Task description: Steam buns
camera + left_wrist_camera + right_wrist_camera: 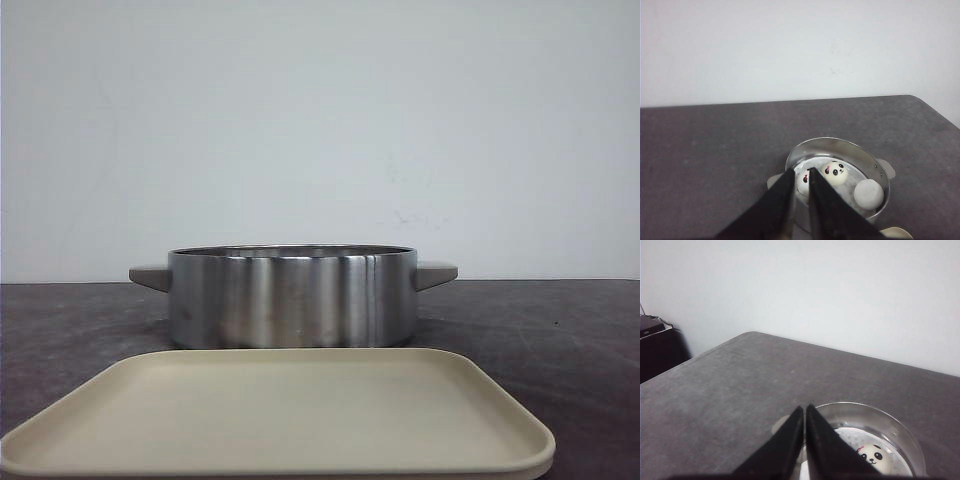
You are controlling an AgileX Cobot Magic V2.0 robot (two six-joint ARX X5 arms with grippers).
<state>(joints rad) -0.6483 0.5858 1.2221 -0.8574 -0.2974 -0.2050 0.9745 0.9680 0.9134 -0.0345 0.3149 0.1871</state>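
Note:
A steel pot point(290, 297) stands mid-table; in the front view its wall hides the buns. In the left wrist view the pot point(840, 145) holds three buns: one with a panda face point(835, 173), one partly behind my fingers point(803, 182), and one plain white side point(869, 194). My left gripper point(801, 171) hangs above the pot's near rim, empty, jaws a narrow gap apart. My right gripper point(804, 408) is shut and empty above the pot's point(890, 422) rim; a panda bun point(872, 456) lies inside it. Neither gripper shows in the front view.
A beige tray point(280, 415) lies bare in front of the pot, at the table's near edge; its corner shows in the left wrist view point(895, 233). The pot has two beige side handles point(436, 272). A dark box point(655, 347) stands beyond the table's edge.

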